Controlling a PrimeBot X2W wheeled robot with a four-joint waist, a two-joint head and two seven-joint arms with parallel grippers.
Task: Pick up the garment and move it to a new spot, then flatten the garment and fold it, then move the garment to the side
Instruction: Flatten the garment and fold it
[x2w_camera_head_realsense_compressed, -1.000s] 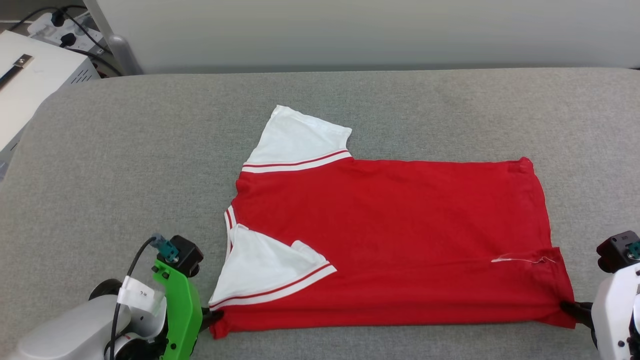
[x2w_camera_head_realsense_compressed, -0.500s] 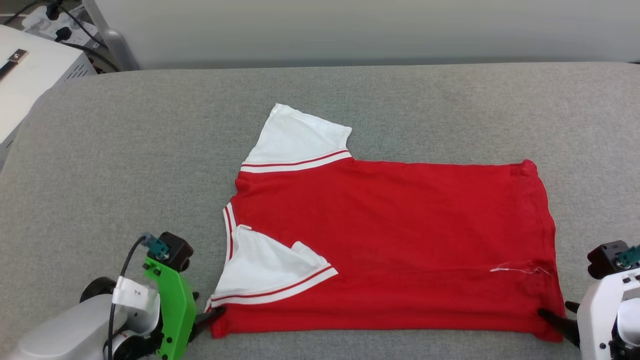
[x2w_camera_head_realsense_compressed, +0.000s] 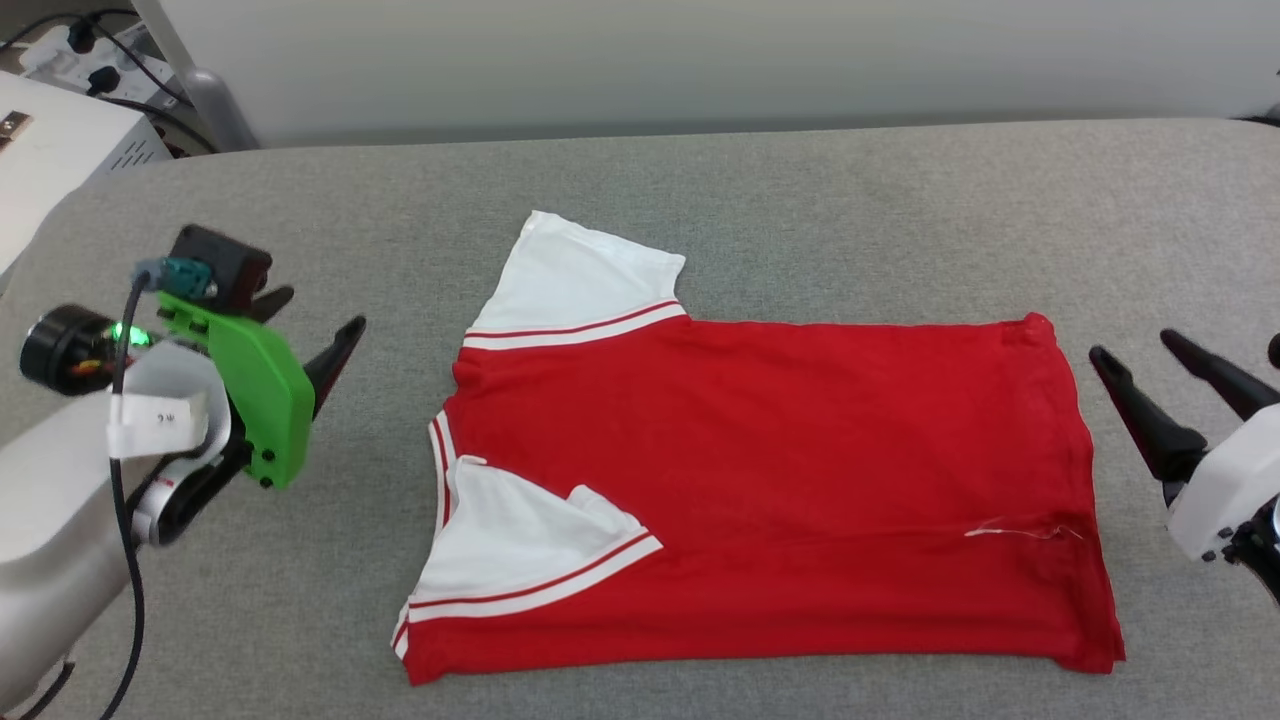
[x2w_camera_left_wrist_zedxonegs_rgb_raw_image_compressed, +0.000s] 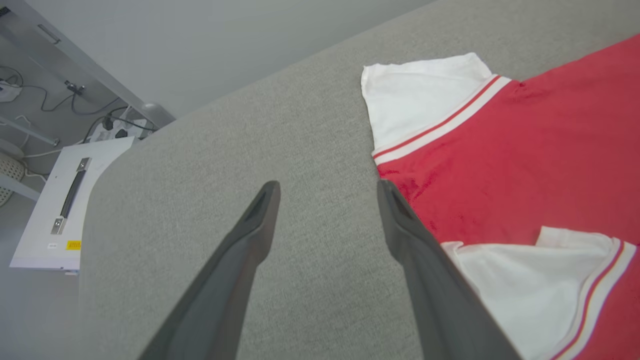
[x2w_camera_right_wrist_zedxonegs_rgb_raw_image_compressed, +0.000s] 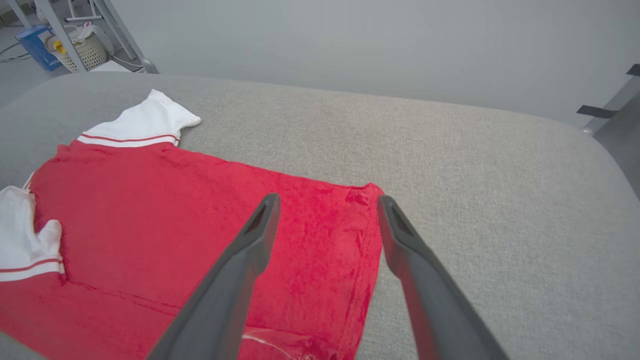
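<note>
A grey padded surface (x2w_camera_head_realsense_compressed: 700, 200) runs below a pale wall (x2w_camera_head_realsense_compressed: 700, 60). At the far left a white box (x2w_camera_head_realsense_compressed: 60, 160) is cut off by the picture's edge, and the right arm is cut off at the right edge. In the left wrist view one finger covers part of the near sleeve. A thin pale streak (x2w_camera_head_realsense_compressed: 1010, 531) near the hem is too small to make out.

The shirt (x2w_camera_head_realsense_compressed: 780, 450) lies flat in the middle of the surface, between the two grippers and touching neither. The left gripper (x2w_camera_head_realsense_compressed: 320, 308) hovers off its collar end, fingers spread wide with nothing between them. The right gripper (x2w_camera_head_realsense_compressed: 1132, 344) hangs just beyond the hem end, fingers likewise spread and empty.

The shirt is red, with white short sleeves edged in red-and-white stripes. The far sleeve sticks out flat, and the near one is folded in over the red body.
</note>
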